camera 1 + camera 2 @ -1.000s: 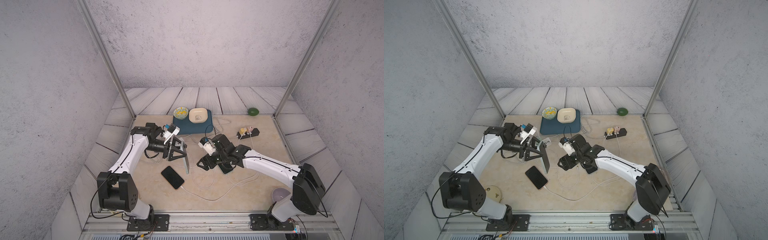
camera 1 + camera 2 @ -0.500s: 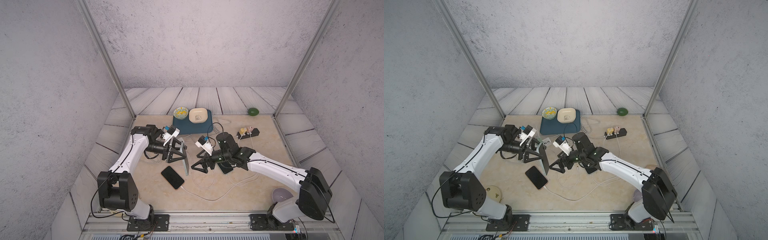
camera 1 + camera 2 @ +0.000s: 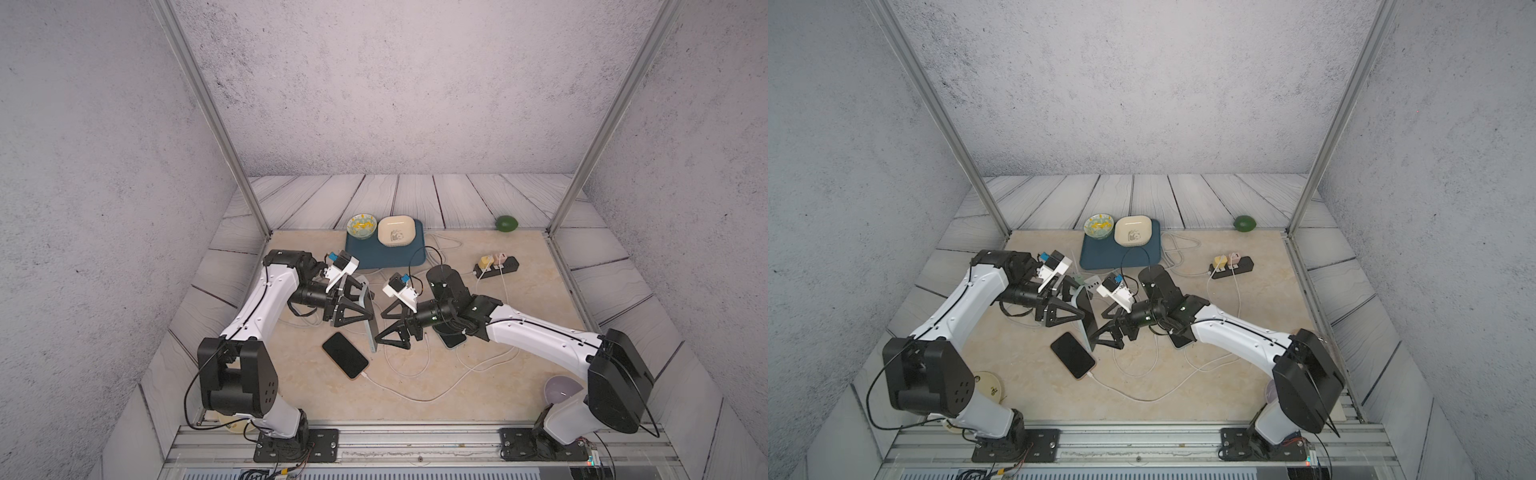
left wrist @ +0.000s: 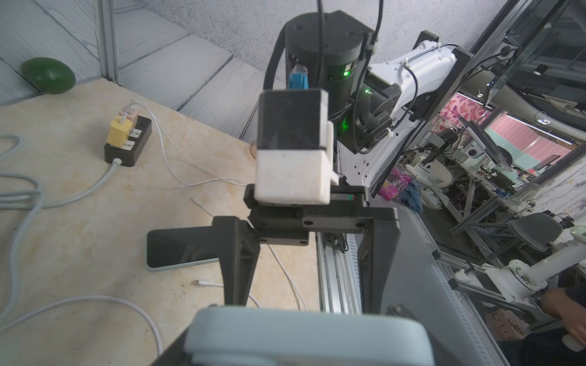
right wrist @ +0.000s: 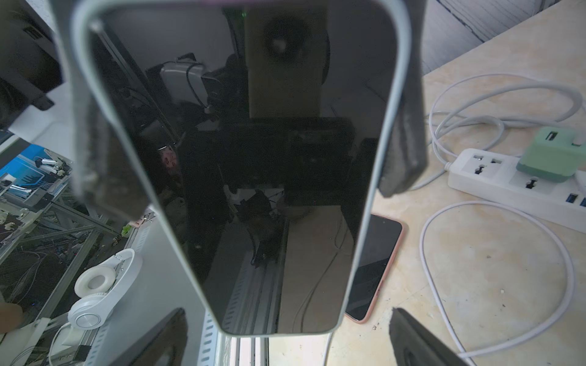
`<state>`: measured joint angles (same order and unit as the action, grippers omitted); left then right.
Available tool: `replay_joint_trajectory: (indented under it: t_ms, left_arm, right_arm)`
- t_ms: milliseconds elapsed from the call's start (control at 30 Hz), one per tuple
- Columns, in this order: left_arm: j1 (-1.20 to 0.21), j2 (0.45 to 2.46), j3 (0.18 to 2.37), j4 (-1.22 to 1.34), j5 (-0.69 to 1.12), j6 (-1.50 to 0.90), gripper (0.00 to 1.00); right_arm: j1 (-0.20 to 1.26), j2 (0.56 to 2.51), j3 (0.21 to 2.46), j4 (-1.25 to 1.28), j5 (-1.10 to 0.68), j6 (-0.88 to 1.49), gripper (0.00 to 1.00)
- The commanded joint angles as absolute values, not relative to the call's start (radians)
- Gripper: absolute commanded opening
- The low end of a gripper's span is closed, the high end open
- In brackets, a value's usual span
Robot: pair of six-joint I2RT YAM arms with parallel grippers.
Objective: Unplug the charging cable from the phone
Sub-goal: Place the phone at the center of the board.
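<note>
Your left fingers (image 5: 404, 133) clamp the rigid, probably slick phone (image 5: 253, 158); its lower end sits just before your wide-spread right fingers (image 4: 236, 253). Grasp the phone there.

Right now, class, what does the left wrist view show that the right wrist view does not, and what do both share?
Only the left wrist view: the avocado, the black power strip and a mint-cased phone. Only the right wrist view: the pink-cased phone, the white power strip and headphones. Both: the held phone, the open right gripper and the tabletop.
</note>
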<state>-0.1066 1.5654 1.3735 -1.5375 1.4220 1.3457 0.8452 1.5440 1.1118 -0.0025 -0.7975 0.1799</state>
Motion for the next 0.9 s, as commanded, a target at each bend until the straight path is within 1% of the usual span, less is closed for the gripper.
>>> replay_joint_trajectory:
  t_ms: [0, 100, 400, 667, 767, 867]
  left_arm:
    - [-0.099, 1.588, 1.417, -1.679, 1.486, 1.472, 0.2]
    - [-0.1, 1.618, 1.437, -1.772, 1.49, 1.566, 0.2]
    - [-0.1, 1.626, 1.439, -1.777, 1.491, 1.571, 0.2]
    - [-0.099, 1.623, 1.439, -1.778, 1.491, 1.571, 0.2]
    - [-0.099, 1.624, 1.439, -1.778, 1.491, 1.57, 0.2]
    - [-0.099, 1.623, 1.438, -1.777, 1.49, 1.569, 0.2]
  right_arm:
    - [0.858, 1.561, 1.154, 0.001, -0.792, 0.164, 0.99]
    - [0.866, 1.572, 1.164, 0.004, -0.797, 0.164, 0.99]
    - [0.886, 1.584, 1.177, 0.027, -0.8, 0.168, 0.99]
    - [0.895, 1.601, 1.196, 0.025, -0.732, 0.164, 0.99]
    - [0.9, 1.606, 1.204, 0.022, -0.711, 0.154, 0.96]
    - [0.903, 1.61, 1.203, 0.031, -0.709, 0.152, 0.9]
